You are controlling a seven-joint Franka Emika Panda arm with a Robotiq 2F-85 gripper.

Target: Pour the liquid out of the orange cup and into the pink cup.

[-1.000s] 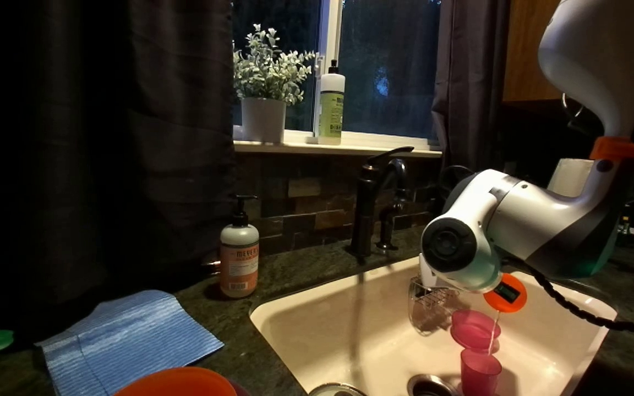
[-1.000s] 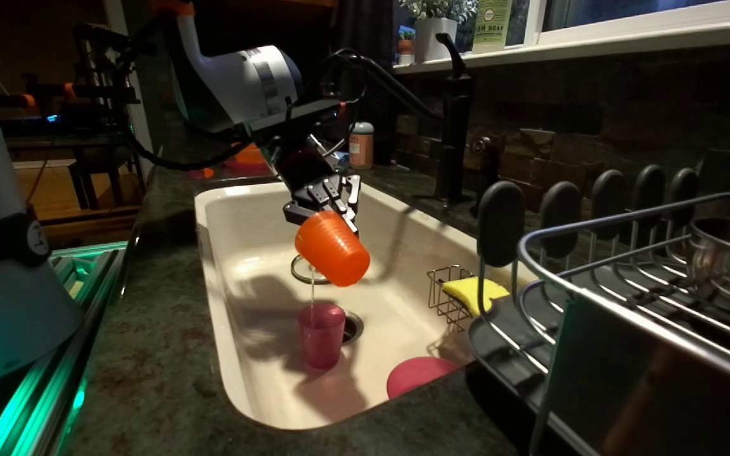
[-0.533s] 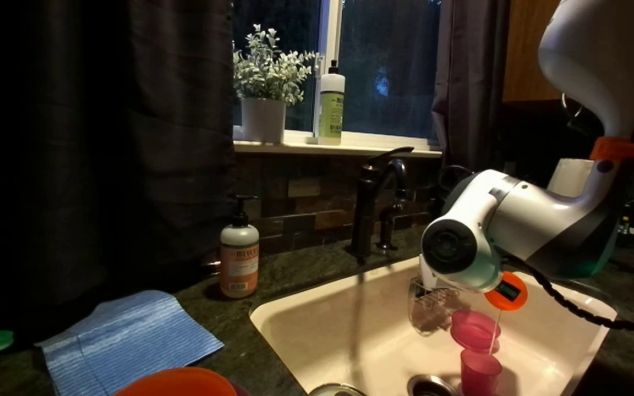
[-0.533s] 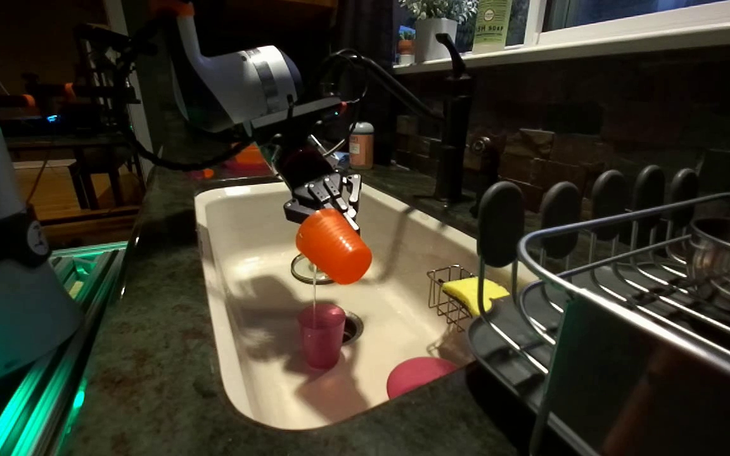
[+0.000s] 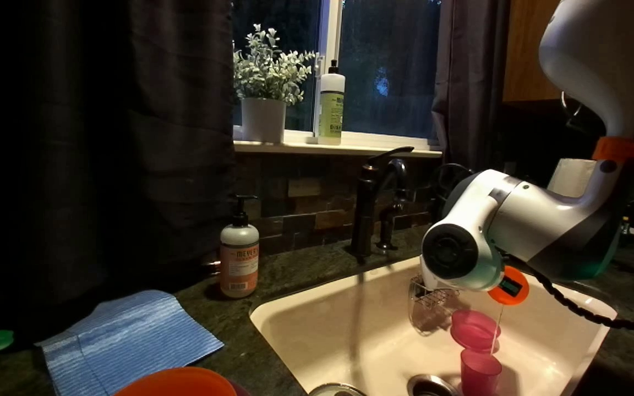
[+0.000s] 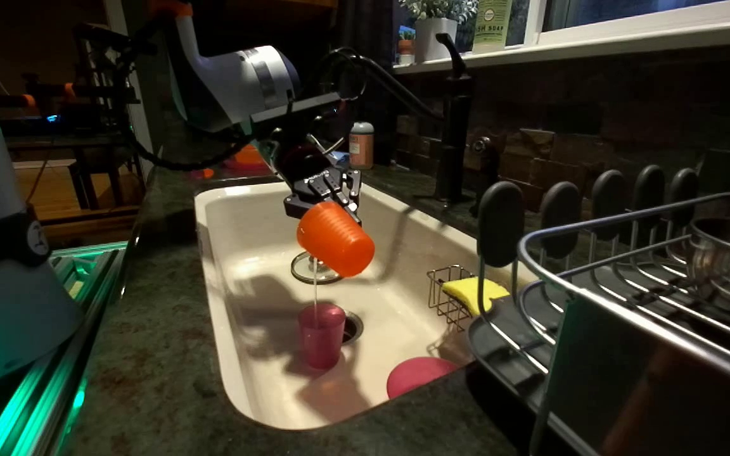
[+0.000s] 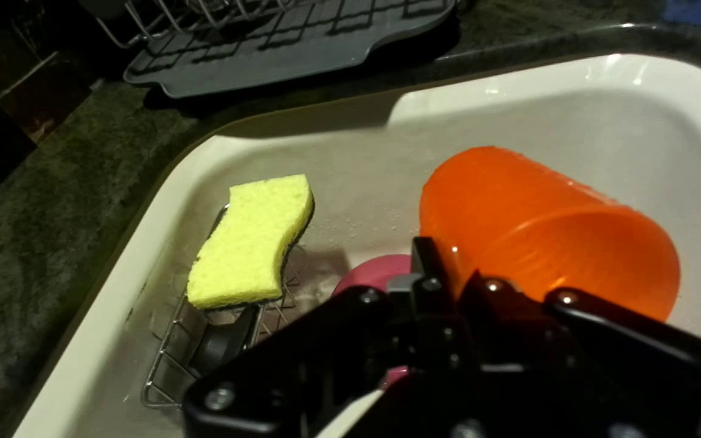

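Observation:
The orange cup [image 6: 338,240] hangs tipped over the sink, its mouth low and its base facing away from the arm. My gripper [image 7: 453,278] is shut on its wall near the rim; in the wrist view the cup's side passes between the fingers. From the rim a thin stream of liquid [image 6: 315,285] falls into the pink cup [image 6: 322,339], which stands upright on the sink floor beside the drain. An exterior view shows the same stream [image 5: 497,330] entering the pink cup [image 5: 480,373]. How much liquid either cup holds is hidden.
A pink dish [image 6: 421,376] lies in the sink [image 6: 238,392] near its wall. A yellow sponge [image 7: 253,243] rests on a wire caddy [image 6: 444,297]. The faucet [image 5: 365,209] rises behind the sink; a dish rack [image 6: 568,285] stands alongside. A soap bottle [image 5: 239,264] and blue cloth [image 5: 130,335] sit on the counter.
My gripper and the orange cup have risen slightly, the cup's tilt nearly the same. Liquid flows into the pink cup throughout, and the pink cup has not moved.

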